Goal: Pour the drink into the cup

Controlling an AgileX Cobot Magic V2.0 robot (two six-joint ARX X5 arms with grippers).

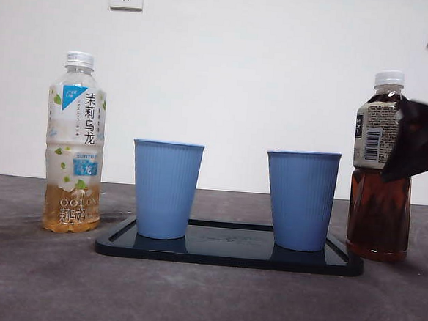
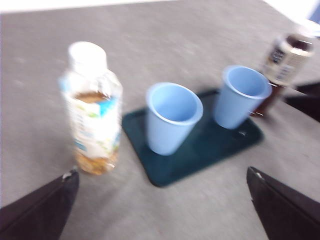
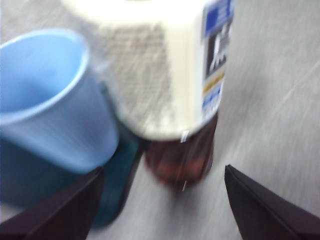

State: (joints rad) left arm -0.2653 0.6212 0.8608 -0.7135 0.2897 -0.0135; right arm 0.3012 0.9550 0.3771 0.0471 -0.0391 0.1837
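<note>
**Nothing poured yet: we are drawing away from the dark tea bottle**

We judge the task barely begun. Both bottles stand upright with white caps on, and both blue cups look empty in the left wrist view.

Our right gripper (image 3: 165,200) has its fingers spread wide apart, with the dark tea bottle (image 1: 380,179) close in front of them but not held. This bottle stands on the surface (image 1: 204,299) just beside the tray (image 1: 229,253), and is nearly full of brown drink. Our left gripper (image 2: 162,205) hangs well back, fingers also apart, holding nothing.

The pale oolong bottle (image 1: 75,143) stands apart from the tray on the other side, with only a little amber liquid left at its bottom. The left cup (image 1: 165,190) and right cup (image 1: 300,199) stand upright on the tray.

Grasping, uncapping and pouring all remain.
</note>
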